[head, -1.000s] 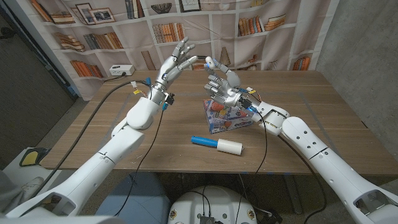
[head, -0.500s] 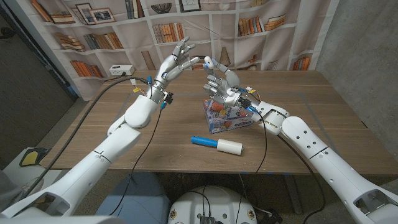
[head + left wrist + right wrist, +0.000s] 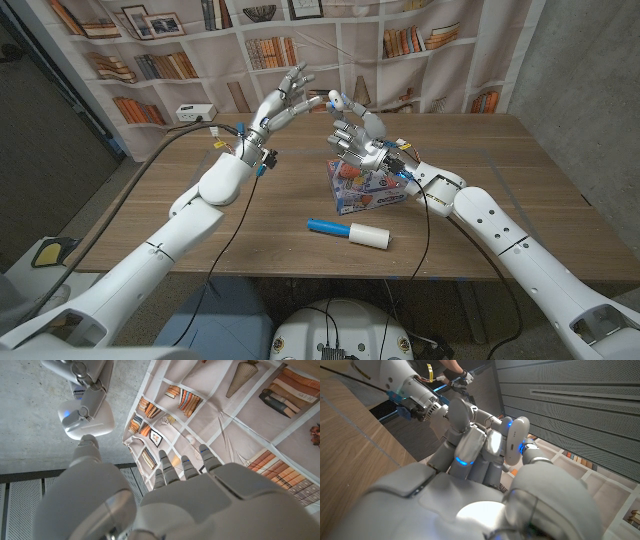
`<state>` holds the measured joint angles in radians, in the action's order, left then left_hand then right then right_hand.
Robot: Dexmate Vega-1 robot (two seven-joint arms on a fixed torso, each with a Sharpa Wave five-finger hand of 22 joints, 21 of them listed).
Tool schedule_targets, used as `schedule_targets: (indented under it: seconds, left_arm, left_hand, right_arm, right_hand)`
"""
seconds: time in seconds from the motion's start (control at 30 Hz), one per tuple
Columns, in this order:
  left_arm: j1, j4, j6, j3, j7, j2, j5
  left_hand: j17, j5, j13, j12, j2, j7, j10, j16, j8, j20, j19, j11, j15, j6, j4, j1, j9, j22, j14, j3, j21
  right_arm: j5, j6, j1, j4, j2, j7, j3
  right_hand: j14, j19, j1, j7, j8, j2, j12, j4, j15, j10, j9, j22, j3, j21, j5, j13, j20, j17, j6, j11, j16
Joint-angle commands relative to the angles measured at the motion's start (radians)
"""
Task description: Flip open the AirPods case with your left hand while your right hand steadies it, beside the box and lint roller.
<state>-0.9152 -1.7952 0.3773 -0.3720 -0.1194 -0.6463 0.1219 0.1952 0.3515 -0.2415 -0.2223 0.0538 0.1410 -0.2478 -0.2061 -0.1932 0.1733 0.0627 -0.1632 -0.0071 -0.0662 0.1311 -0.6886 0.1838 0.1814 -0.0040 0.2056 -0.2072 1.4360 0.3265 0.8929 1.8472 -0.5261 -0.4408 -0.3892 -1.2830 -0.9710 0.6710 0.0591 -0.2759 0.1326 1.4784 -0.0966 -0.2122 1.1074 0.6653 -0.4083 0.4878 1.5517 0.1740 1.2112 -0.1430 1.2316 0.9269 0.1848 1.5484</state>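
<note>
My right hand (image 3: pixel 356 133) is raised above the colourful box (image 3: pixel 366 192), its fingers curled. At its fingertips it holds up a small white rounded AirPods case (image 3: pixel 337 100), which also shows in the left wrist view (image 3: pixel 85 416) and the right wrist view (image 3: pixel 517 435). I cannot tell whether the lid stands open. My left hand (image 3: pixel 288 93) hovers just left of the case with fingers spread and nothing in it. Its thumb (image 3: pixel 86 449) reaches up to the case's edge. The lint roller (image 3: pixel 350 233), blue handle and white roll, lies in front of the box.
The wooden table (image 3: pixel 520 170) has bare room to the right and along the left front. Black cables run along both arms. A white power strip (image 3: pixel 194 112) sits off the far left corner. A bookshelf backdrop hangs behind the table.
My left hand has edged slightly right, its fingertips closer to the case. The right hand, box and lint roller have stayed put.
</note>
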Motion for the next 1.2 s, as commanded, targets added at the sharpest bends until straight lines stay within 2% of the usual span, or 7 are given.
schedule_targets:
  seconds: [0.03,0.1,0.23,1.2]
  left_arm:
    - [-0.001,-0.045,-0.055,-0.003,-0.028,-0.012,-0.047]
    - [-0.015,-0.067,-0.080,0.005,-0.074,-0.006,-0.086]
    - [-0.023,-0.083,-0.089,0.009,-0.095,-0.005,-0.106]
    - [-0.019,-0.083,-0.090,-0.005,-0.087,-0.002,-0.102]
  left_hand:
    - [0.002,0.010,0.000,-0.002,-0.002,-0.001,-0.001,0.006,-0.002,0.007,0.002,-0.012,0.003,-0.004,0.009,-0.023,0.002,0.003,-0.005,0.007,0.000]
    - [0.002,0.017,0.001,-0.004,-0.002,0.006,-0.005,0.004,-0.006,0.008,0.009,-0.018,-0.002,0.006,0.014,-0.038,0.003,0.003,-0.001,0.008,-0.002]
    - [0.002,0.031,0.003,-0.014,0.001,0.014,-0.032,-0.004,-0.016,0.003,0.027,-0.028,-0.017,0.034,0.017,-0.060,0.003,0.002,0.022,0.004,-0.007]
    - [0.003,0.047,0.006,-0.016,0.010,0.018,-0.042,-0.004,-0.014,-0.003,0.028,-0.028,-0.022,0.043,0.008,-0.064,0.004,0.002,0.025,-0.013,-0.004]
  right_arm:
    - [-0.008,0.000,-0.002,0.003,-0.009,-0.013,-0.003]
    - [-0.009,0.000,-0.002,0.001,-0.010,-0.017,-0.003]
    - [-0.007,0.001,0.001,0.000,-0.011,-0.017,-0.003]
    - [-0.021,0.016,-0.014,-0.005,-0.018,-0.025,-0.019]
  right_hand:
    - [-0.008,0.004,0.034,0.000,0.000,0.039,0.005,-0.038,-0.001,-0.009,0.003,-0.003,0.172,0.002,0.005,-0.001,-0.069,0.001,0.010,0.021,0.000]
    - [-0.008,0.004,0.034,0.000,0.001,0.039,0.004,-0.038,-0.001,-0.010,0.003,-0.003,0.172,0.002,0.005,-0.002,-0.069,0.001,0.010,0.021,0.000]
    - [-0.008,0.004,0.033,0.000,0.002,0.039,0.004,-0.038,-0.001,-0.010,0.001,-0.003,0.173,0.002,0.005,-0.002,-0.069,0.001,0.011,0.021,0.000]
    - [-0.006,0.007,0.032,0.000,0.006,0.039,0.003,-0.038,-0.001,-0.013,0.004,-0.004,0.174,0.002,0.004,-0.001,-0.069,0.001,0.012,0.021,0.000]
